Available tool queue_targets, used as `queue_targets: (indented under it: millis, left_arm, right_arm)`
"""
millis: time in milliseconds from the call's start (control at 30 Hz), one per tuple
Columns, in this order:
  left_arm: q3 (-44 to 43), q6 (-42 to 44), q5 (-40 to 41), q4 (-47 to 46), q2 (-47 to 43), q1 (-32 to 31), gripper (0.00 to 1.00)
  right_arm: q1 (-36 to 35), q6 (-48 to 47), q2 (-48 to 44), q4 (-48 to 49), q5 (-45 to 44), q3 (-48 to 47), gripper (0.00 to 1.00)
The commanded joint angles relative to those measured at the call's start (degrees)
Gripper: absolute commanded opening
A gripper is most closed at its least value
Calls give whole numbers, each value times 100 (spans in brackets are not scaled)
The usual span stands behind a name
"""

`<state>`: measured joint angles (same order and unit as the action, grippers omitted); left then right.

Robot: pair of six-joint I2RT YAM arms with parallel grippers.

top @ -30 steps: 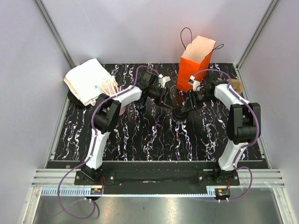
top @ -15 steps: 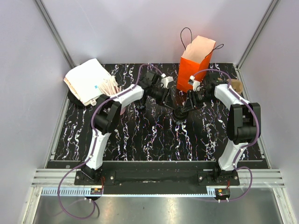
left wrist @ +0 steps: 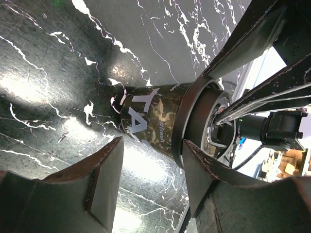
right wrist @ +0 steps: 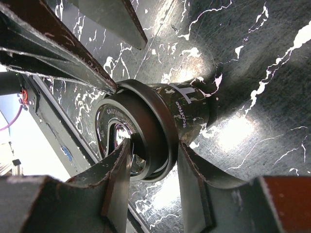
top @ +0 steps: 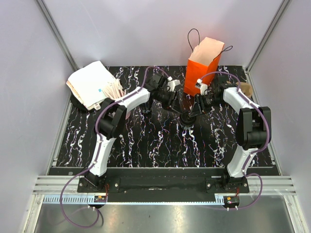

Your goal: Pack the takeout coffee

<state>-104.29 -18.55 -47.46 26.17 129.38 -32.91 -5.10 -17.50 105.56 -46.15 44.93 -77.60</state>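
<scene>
**Status.** The takeout coffee [top: 186, 118] is located on the black marbled tabletop [top: 146, 143], just in front of the orange paper bag [top: 201, 68] and between the two grippers. Its dark lid [right wrist: 124, 131] is seated on the cup. The cup is outside the bag and is judged not yet lifted (its base appears to meet the tabletop in the left wrist view). The task is therefore judged to be at the grasp stage. Lifting, carrying over the bag's rim and lowering inside are left to be done.

**End effectors.** The right gripper [right wrist: 151, 153] is pinched on the lid's rim, with one finger on each side. The left gripper [left wrist: 153, 145] is spread. One of its fingers is touching or just beside the lid's rim and the other stands apart from the cup, so nothing is held by it.

**Clearance.** The bag stands upright with its mouth open at the far edge of the tabletop, near the back wall. It is taller than the cup, so a lift clear of the near rim is judged necessary. The cup's left side is crowded by the left gripper, and contact there could tip the cup. Open tabletop is available toward the near edge. The pink cup of wooden sticks [top: 116, 90] and the stack of white folded paper [top: 90, 83] are placed side by side, at the far left.
</scene>
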Motion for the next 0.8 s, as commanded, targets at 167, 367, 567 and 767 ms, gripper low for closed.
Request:
queue_targets:
  millis: [167,367,567,767]
  left_arm:
    - [-751,-105,-9,-217,447,-5,54]
    - [-795,-185,0,-315,509,-32,54]
    - [-671,254,202,124,491,-163,51]
    - [-750,957,720,889,579,-427,48]
  right_arm:
    - [-70,-843,536,-447,-485,-35,38]
    - [-70,-817,501,-465,-520,-79,38]
    - [-70,-790,448,-474,-590,-88,38]
    - [-96,-817,404,-412,-766,-45,38]
